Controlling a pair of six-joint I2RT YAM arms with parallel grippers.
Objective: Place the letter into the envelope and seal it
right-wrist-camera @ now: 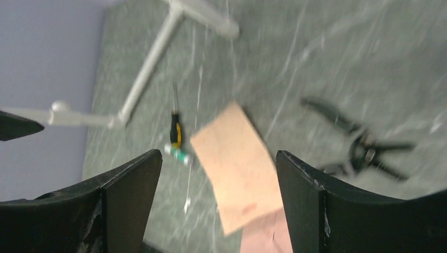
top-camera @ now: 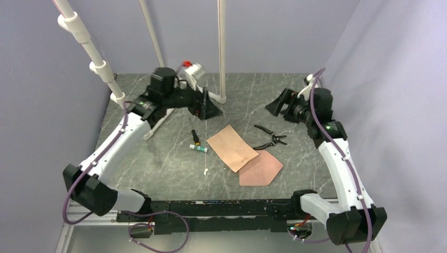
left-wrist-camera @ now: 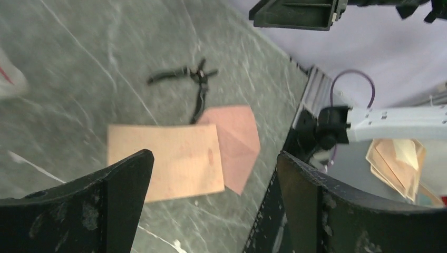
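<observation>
The pale tan letter point(top-camera: 232, 147) lies flat in the middle of the table, its near right corner overlapping the salmon-pink envelope point(top-camera: 261, 168), whose pointed flap points right. Both show in the left wrist view, the letter point(left-wrist-camera: 166, 161) and the envelope point(left-wrist-camera: 240, 138), and in the right wrist view, the letter point(right-wrist-camera: 240, 166) and the envelope point(right-wrist-camera: 266, 237). My left gripper point(top-camera: 210, 109) hovers open and empty at the back, left of centre. My right gripper point(top-camera: 278, 103) hovers open and empty at the back right. Neither touches the paper.
Black pliers point(top-camera: 270, 136) lie right of the letter. A small screwdriver point(top-camera: 194, 137) and a green-and-white tube point(top-camera: 198, 148) lie left of it. A white frame with upright poles point(top-camera: 221, 52) stands at the back. Purple walls close in left, right and behind.
</observation>
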